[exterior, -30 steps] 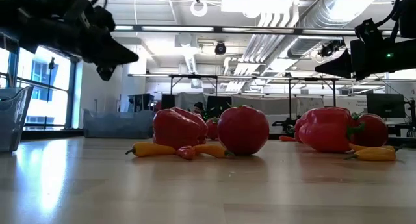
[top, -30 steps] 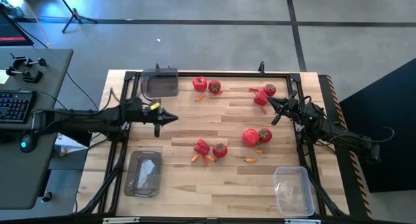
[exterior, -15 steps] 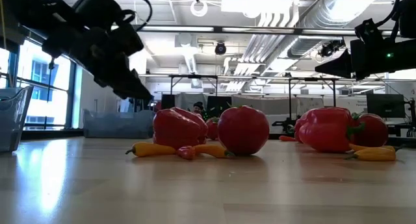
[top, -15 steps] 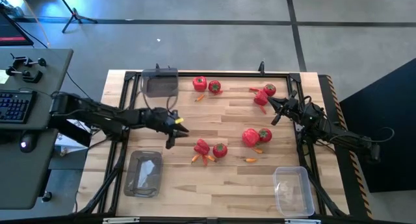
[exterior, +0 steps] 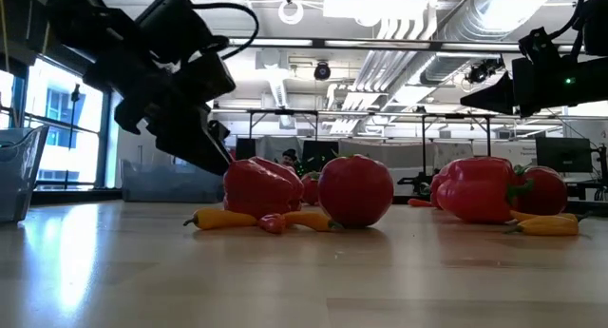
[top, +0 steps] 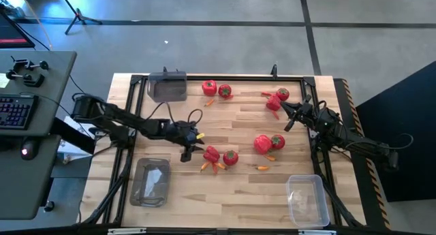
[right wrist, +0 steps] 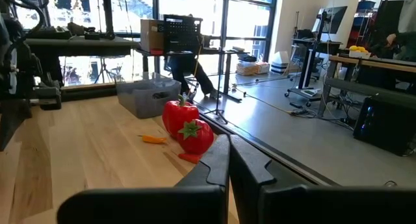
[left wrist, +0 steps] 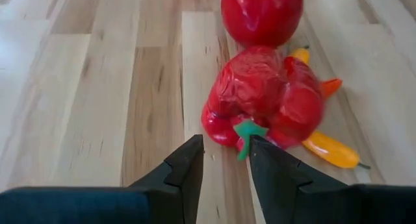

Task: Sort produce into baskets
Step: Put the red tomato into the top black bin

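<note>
A red bell pepper [left wrist: 260, 97] with a green stem [left wrist: 247, 130] lies on its side on the table, near the middle. A round red fruit [left wrist: 261, 15] and slim orange pieces [left wrist: 328, 148] lie against it. My left gripper [left wrist: 225, 149] is open and low, just left of the pepper [top: 211, 153], with the stem close by one fingertip. I cannot tell whether they touch. My right gripper [right wrist: 229, 146] is shut and empty, waiting above the far right of the table [top: 285, 116]. Three clear tubs stand at the far left [top: 167, 86], near left [top: 150, 182] and near right [top: 306, 199].
More peppers and round fruits lie at the far middle [top: 209, 88], the far right [top: 276, 99] and the middle right [top: 268, 144], with small orange pieces [top: 263, 167] beside them. A black frame [top: 225, 76] runs along the table's edges. There is bare wood between the groups.
My left gripper has moved toward the table's right and near edges and has come down, tipping downward, until it is next to the pepper in the middle group. Nothing on the table has moved.
</note>
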Robot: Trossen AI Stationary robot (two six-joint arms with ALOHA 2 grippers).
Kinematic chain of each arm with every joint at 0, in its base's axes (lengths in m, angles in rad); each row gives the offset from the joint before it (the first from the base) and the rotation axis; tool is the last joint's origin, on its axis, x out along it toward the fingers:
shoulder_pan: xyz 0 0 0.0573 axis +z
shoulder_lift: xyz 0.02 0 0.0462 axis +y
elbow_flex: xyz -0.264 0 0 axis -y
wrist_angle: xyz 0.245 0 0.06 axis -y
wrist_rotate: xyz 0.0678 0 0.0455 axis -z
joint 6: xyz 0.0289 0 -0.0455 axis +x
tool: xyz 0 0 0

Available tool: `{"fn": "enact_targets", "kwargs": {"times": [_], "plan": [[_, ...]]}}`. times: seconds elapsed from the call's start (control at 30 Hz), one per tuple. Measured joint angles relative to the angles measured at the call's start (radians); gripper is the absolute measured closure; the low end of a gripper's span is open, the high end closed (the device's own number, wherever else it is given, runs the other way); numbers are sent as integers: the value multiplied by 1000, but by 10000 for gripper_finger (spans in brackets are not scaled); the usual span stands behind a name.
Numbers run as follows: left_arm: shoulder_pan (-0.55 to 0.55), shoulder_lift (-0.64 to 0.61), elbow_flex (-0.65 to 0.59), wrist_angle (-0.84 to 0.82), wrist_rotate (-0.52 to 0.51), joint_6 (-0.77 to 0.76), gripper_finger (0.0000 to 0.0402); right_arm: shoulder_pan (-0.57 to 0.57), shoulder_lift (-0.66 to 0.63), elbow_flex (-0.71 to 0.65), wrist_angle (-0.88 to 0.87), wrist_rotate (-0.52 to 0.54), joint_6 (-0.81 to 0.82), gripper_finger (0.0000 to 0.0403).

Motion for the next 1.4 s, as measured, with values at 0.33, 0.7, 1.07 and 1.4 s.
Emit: {"fn": "enact_targets", "kwargs": {"times": [0.33, 0.7, 1.07, 1.4], "plan": [[3, 47, 25, -42, 31, 17, 289, 0, 0, 0, 0, 0, 0, 403], [2, 48, 25, -45, 35, 17, 292, 0, 0, 0, 0, 0, 0, 403], [-4, 40, 25, -42, 23, 17, 321, 0, 0, 0, 0, 0, 0, 403], [40, -51, 119, -340, -16, 36, 273, 0, 0, 0, 0, 0, 0, 403]]}}
